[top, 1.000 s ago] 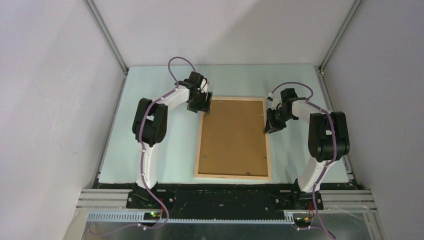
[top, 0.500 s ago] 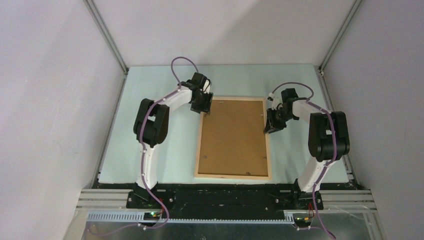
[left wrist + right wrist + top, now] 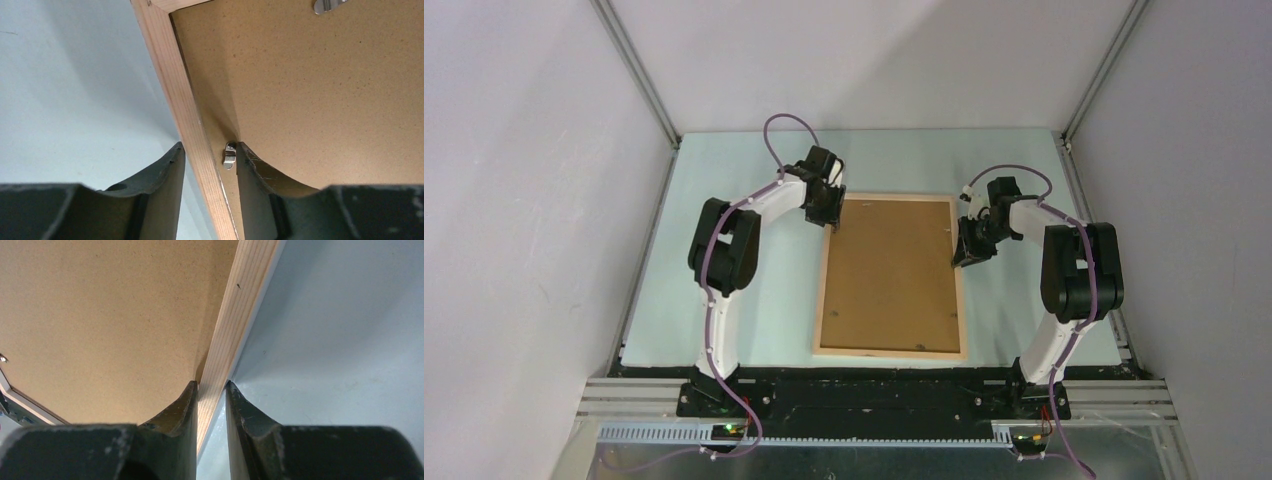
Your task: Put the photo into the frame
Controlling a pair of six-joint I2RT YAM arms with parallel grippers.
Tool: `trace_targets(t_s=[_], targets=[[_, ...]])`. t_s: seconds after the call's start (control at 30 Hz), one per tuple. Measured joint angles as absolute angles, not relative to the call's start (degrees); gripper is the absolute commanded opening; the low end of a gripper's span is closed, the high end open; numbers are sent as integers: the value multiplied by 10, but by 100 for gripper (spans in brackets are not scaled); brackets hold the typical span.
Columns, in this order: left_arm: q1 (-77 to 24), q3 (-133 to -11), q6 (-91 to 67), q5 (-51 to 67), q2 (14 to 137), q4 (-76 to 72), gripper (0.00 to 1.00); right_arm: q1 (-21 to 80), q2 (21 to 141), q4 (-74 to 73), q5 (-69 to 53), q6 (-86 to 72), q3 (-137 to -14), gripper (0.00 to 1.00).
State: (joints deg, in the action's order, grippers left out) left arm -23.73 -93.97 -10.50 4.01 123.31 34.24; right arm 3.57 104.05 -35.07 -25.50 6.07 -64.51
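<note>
1. Frame (image 3: 890, 353): lies flat, back up, at the middle of the counter (image 3: 754, 180), with the brown board (image 3: 890, 270) seated inside its rails. The photo is not visible in any view; whether it lies under the board cannot be told.
2. Left pincer (image 3: 832, 222): at the frame's 11 o'clock corner. In the wrist view its fingers (image 3: 165, 165) stand apart astride the left rail (image 3: 190, 110), not clamped. A metal clip (image 3: 229, 155) sits between the rail and the inner finger.
3. Right pincer (image 3: 961, 262): at the frame's 2 o'clock side, clamped on the right rail (image 3: 240, 315), one finger (image 3: 185, 405) over the board and the other on the counter side.
4. From the left pincer the frame runs toward 5 o'clock; from the right, toward 7 o'clock.
5. Step judged in hand: taking hold of both rails.
6. To do it well: centre the left rail between the fingers, keep the inner finger off the clip, and close squarely so the frame does not skew against the right hold.
</note>
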Motion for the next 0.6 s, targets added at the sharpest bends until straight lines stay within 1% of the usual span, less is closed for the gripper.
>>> trace_targets(t_s=[0.43, 0.6], targets=[[-237, -929, -103, 31, 1225, 340, 30, 31, 1044, -351, -264, 61, -645, 0], [-236, -929, -103, 31, 1224, 341, 27, 31, 1044, -351, -265, 61, -645, 0]])
